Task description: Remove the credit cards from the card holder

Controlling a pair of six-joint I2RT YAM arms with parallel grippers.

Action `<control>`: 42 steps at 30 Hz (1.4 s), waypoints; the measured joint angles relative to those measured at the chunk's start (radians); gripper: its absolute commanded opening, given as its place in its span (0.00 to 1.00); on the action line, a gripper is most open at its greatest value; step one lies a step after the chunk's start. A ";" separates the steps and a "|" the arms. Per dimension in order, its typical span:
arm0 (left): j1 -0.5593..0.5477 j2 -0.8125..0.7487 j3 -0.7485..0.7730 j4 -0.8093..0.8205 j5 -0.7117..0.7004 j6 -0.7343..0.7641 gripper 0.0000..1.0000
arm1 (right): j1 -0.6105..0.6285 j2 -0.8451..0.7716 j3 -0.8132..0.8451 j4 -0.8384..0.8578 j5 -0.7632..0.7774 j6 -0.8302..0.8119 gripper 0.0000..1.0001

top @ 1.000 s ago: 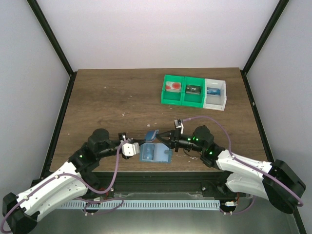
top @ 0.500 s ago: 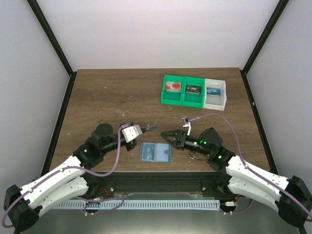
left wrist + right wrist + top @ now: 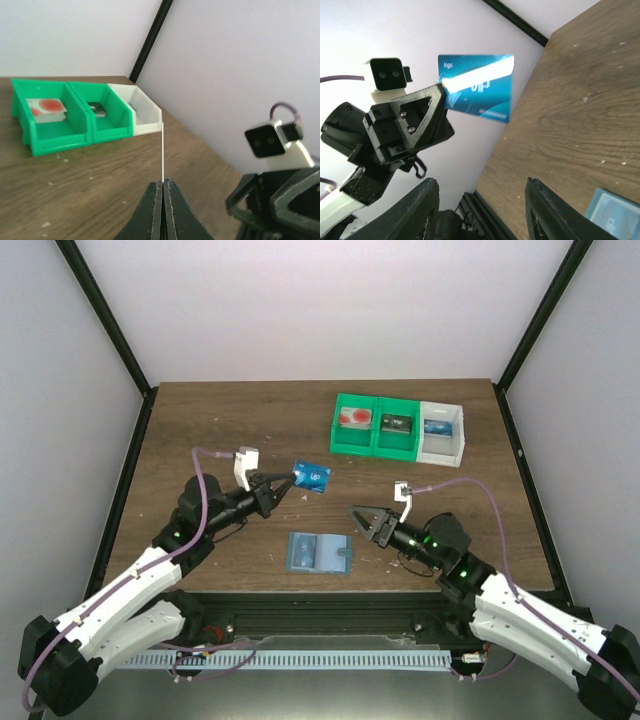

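The left gripper [image 3: 288, 482] is clamped on a blue credit card [image 3: 312, 476] raised beyond the card holder [image 3: 318, 552], the right gripper [image 3: 362, 522] is held partly open and empty just right of it, so this extraction is judged done and the deposit pending; further cards inside cannot be determined.

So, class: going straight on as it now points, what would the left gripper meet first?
Probably the white bin, at the right end of the bin row. The left gripper, fingers shut on a blue card, aims toward it; height is unclear, so it might pass above.
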 measured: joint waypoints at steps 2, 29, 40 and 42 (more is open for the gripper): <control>0.016 0.017 -0.002 0.014 0.027 -0.104 0.00 | -0.018 0.011 0.000 0.002 0.001 -0.002 0.49; 0.031 0.012 -0.209 0.462 0.087 -0.744 0.00 | -0.139 0.412 0.023 0.554 -0.349 0.304 0.51; 0.031 0.029 -0.222 0.483 0.087 -0.760 0.00 | -0.132 0.497 0.092 0.562 -0.348 0.322 0.11; 0.031 0.029 -0.228 0.483 0.087 -0.764 0.00 | -0.132 0.506 0.095 0.570 -0.348 0.324 0.01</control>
